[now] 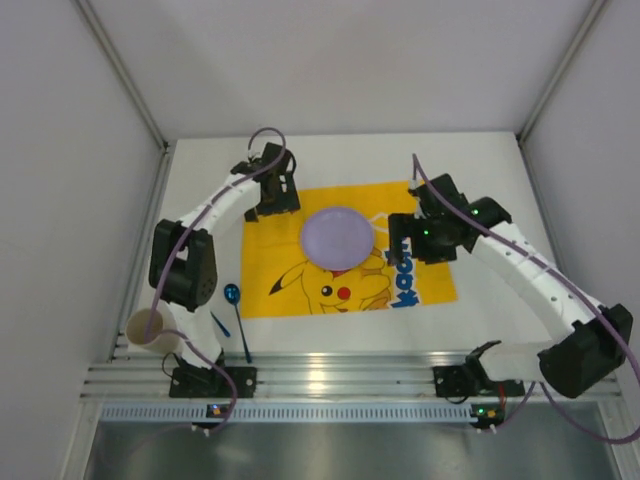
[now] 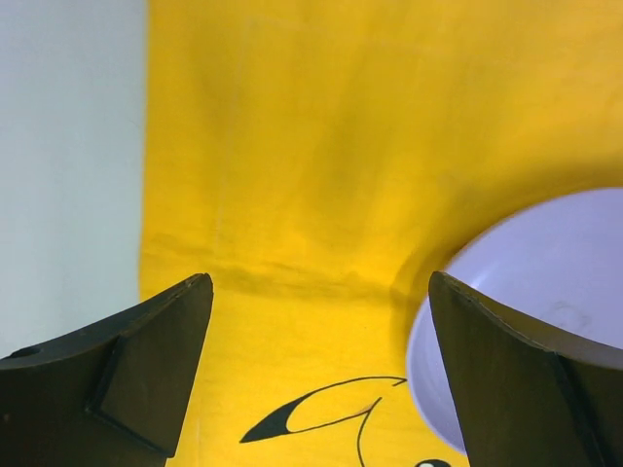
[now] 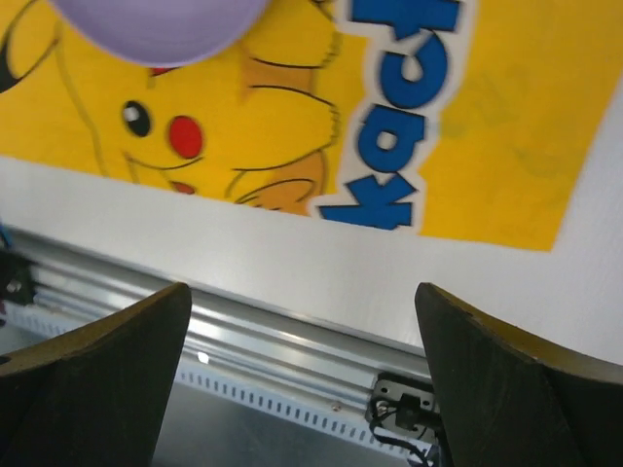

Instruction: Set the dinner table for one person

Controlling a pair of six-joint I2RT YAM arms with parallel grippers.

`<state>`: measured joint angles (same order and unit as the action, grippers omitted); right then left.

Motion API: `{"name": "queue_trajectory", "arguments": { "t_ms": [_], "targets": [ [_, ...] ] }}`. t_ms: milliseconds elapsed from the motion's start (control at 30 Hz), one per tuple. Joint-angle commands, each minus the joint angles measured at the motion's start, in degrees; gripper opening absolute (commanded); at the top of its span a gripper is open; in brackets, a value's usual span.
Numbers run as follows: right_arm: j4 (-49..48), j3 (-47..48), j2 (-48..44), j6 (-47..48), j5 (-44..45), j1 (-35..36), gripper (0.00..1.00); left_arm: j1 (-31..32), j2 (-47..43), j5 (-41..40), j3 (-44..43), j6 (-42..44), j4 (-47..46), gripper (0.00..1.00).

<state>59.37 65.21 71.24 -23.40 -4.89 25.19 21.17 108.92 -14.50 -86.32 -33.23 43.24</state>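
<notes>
Left pincer (image 2: 319, 292): jaws wide, nothing between them, over the far-left part of the yellow Pikachu mat (image 1: 275, 240). The lavender plate (image 1: 337, 236) has its rim just beside the pincer's right finger.

Right pincer (image 3: 302, 292): jaws wide, empty, over the mat's right side by the blue lettering (image 3: 399, 117).

White bench (image 1: 480, 170) fills the enclosure floor and carries everything. The mat lies flat mid-bench. The plate sits on the mat, upper middle, covering the top of Pikachu's head.

Blue spoon (image 1: 240, 325) lies on bare bench just off the mat's near-left corner, handle toward the aluminium rail (image 1: 340, 375). A thinner blue utensil (image 1: 220, 325) lies just left of it; can't tell the type. Tan paper cup (image 1: 148, 328) stands upright at the near-left corner beside the left arm base.
</notes>
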Motion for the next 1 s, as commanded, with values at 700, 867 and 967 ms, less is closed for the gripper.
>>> {"name": "queue_trajectory", "arguments": {
  "t_ms": [700,867,967],
  "targets": [
    [-6.18,43.4,35.45,0.9,-20.68,32.55,1.0,-2.27,-32.64,-18.1,-2.76,-9.92,17.47,0.98],
    [-6.2,49.13,40.03,-2.35,-19.64,31.51,1.0,-2.54,-26.05,-25.04,-12.81,-20.89,43.38,0.96],
    [-6.29,46.95,39.24,-3.32,-18.49,29.14,1.0,-3.41,-34.71,-20.05,-2.3,-24.84,43.24,0.95]
  ]
}}
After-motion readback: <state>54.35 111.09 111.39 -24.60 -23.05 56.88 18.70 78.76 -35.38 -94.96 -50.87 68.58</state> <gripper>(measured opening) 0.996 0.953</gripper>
